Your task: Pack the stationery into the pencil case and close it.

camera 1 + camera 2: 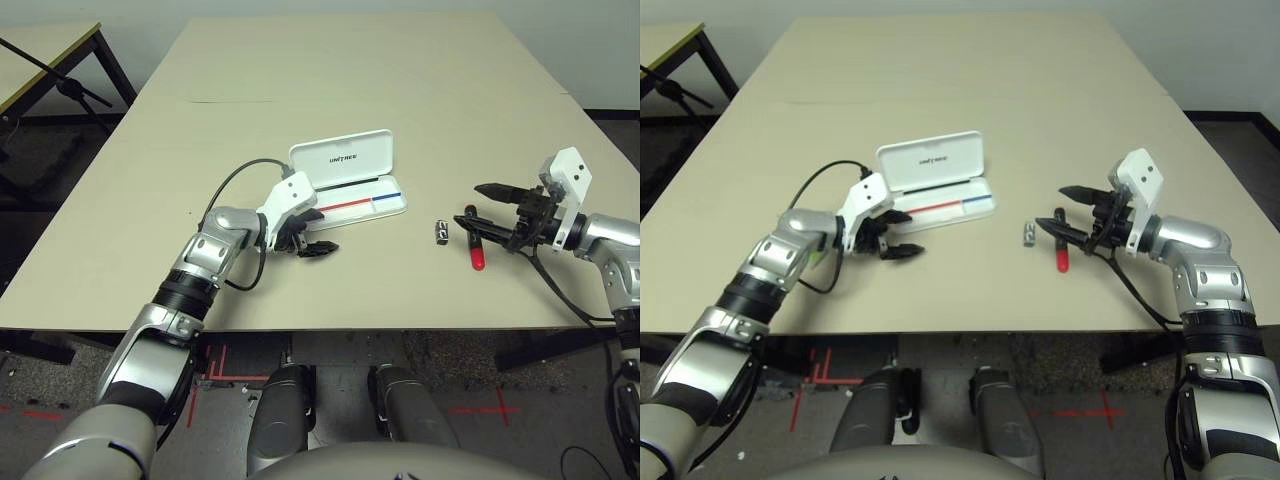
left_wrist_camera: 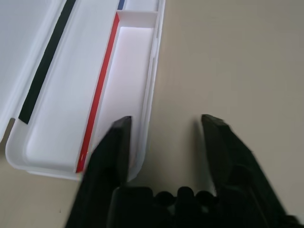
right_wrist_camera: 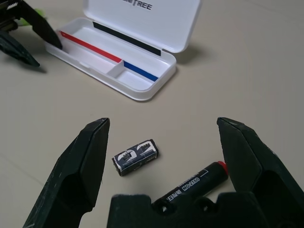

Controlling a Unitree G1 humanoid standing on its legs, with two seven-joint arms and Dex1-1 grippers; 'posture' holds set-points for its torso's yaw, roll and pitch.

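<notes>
The case lies open near the middle of the table, its lid tipped back on the far side with the printed name facing up, and its tray nearest me, showing a red stripe along one part, a blue stripe along the other and a small divider between two compartments. I see nothing lying in the part of the tray that faces my wrist cameras. My left gripper sits low at the case's left end, angled down toward the table; in my left wrist view one finger overlaps the tray's corner and the other is over bare table beside it, with a clear gap between them and nothing in that gap, so this gripper is apart and empty. A bit of lime green shows by that gripper in my right wrist view, but I cannot tell what it is or whether it is touching my fingers. My right gripper hangs well to the right of the case with its fingers spread wide and holding nothing. Just below and between them lie the marker, black body with red cap, and the small black-and-silver piece just beside it toward the case, both on the table and neither touched.
</notes>
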